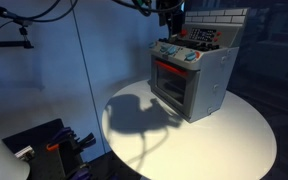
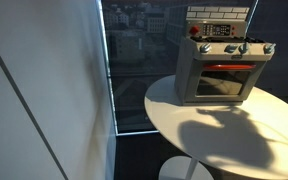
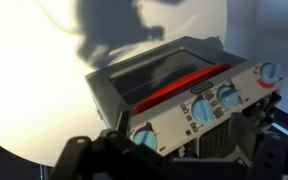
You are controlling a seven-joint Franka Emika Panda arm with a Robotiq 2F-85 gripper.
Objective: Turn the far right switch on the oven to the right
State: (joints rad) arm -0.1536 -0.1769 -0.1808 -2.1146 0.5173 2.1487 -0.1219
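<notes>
Left of the oven (image 1: 196, 78), the round white table (image 1: 239, 142) carries only the arm's shadow (image 1: 134, 115). On the oven's front, the dark door window (image 2: 224, 82) sits below a row of light-blue knobs (image 2: 227, 48). Reading that row left to right in an exterior view, the switch (image 2: 267, 47) is the last one, at the oven's right front corner. In the angled exterior view it is the knob nearest the oven's visible side wall.

In front of the oven's brick-pattern back panel (image 2: 221, 14) hangs the gripper (image 1: 171, 16), close above the knobs. In the wrist view, dark finger shapes sit at either side of the frame with the knob panel showing between them. The jaws therefore look spread wide, with nothing held.

I judge the step in hand to be the approach, since nothing touches the switch yet. The next move calls for coming down and forward to the oven's right front corner. The fingers would then bracket that small knob alone and close on it before twisting to the right. The neighbouring knob stands just beside it, so alignment matters.
</notes>
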